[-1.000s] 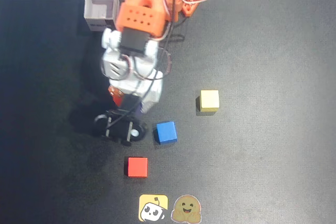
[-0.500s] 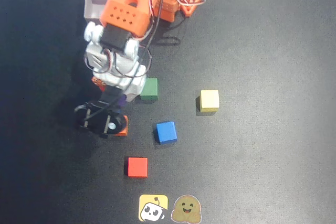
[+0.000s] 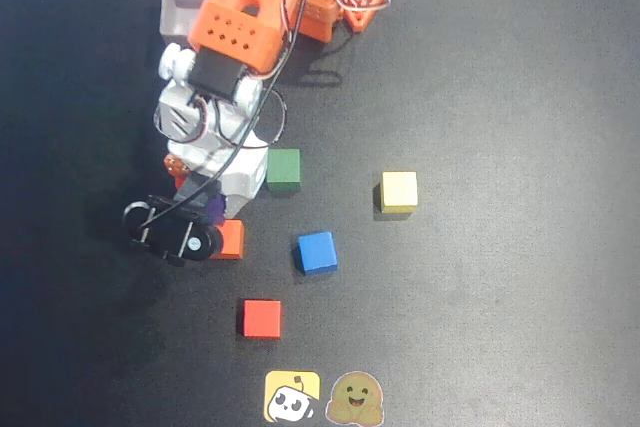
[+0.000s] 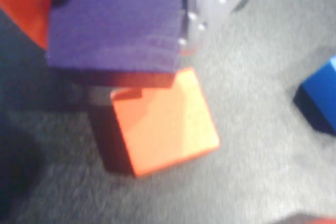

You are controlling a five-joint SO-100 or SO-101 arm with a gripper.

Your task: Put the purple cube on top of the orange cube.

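Pincer (image 3: 213,215) clenched on purple cube (image 4: 115,24), held above orange cube (image 4: 165,124) and offset toward one edge. Placing step under way. Next move likely needs centering, then lowering squarely before letting go.

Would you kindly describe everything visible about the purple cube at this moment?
The small dark purple wooden cube shows faint grain lines on its broad face in the wrist view. It is held in the gripper, with an orange finger on one side and a pale one on the other. It hangs over the bright orange cube, offset toward that cube's far edge; contact cannot be judged. Overhead, only a purple sliver shows beside the arm.
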